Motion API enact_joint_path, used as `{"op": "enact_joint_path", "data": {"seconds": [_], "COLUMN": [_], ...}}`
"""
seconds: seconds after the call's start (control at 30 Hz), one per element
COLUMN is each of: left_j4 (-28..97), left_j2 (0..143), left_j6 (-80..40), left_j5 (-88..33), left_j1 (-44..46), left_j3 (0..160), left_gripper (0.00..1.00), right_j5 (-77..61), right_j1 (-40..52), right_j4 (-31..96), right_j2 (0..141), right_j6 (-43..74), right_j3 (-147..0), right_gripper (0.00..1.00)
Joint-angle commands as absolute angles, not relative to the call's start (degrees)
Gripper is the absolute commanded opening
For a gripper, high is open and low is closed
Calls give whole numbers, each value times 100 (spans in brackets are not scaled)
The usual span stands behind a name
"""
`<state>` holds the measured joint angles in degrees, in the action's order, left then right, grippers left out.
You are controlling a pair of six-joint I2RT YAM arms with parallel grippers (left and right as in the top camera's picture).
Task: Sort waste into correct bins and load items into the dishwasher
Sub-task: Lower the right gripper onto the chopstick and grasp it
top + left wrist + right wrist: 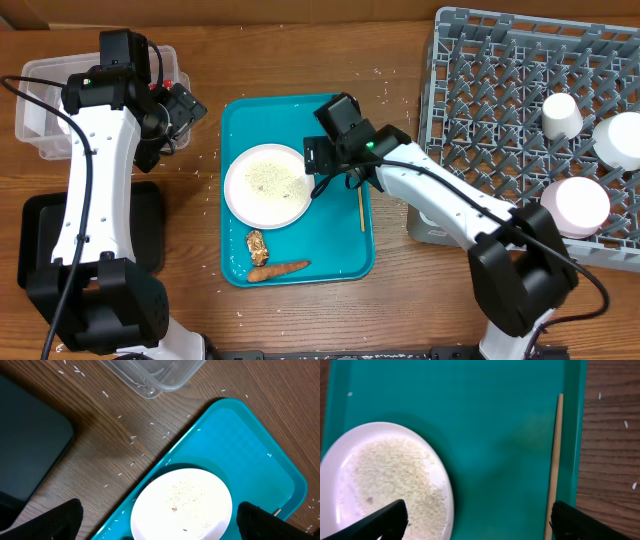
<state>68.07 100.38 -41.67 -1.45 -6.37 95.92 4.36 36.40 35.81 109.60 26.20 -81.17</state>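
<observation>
Brown wooden worktop [400, 40], with loose rice grains [132, 437] on it, carries the teal tray [300, 105]. Over this tray hangs the right hand [480, 517], its fingers wide apart and nothing between them. The white plate [385, 485], covered with rice, lies below one finger, and the thin wooden stick [555, 460] lies just beside the other. Near the tray's corner, the left hand [160, 517] is spread apart and empty too, with the same plate in front of it. I think the main danger is the rice: if the plate is taken by one edge and tilts, grains can slide onto the tray. The right hand moves towards the stick, well apart from the still left hand. The closing fingers could also catch the plate instead.
</observation>
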Motion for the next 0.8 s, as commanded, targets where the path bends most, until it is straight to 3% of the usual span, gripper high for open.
{"op": "enact_joint_path", "data": {"seconds": [0.0, 0.2, 0.77], "left_j4": [6810, 6810, 6810], "left_j2": [9933, 9933, 9933], "left_j6": [-4202, -4202, -4204], "left_j5": [-106, -106, -106], "left_j1": [-596, -596, -596], "left_j3": [9568, 9568, 9568], "left_gripper": [100, 100, 100], "right_j5": [598, 714, 1253], "right_j1": [3638, 3647, 3669], "right_j4": [3583, 3590, 3601], "right_j2": [11233, 11496, 11948], "right_j6": [2727, 2731, 2724], "right_j3": [-8138, -8138, -8138], "right_gripper": [90, 77, 71]}}
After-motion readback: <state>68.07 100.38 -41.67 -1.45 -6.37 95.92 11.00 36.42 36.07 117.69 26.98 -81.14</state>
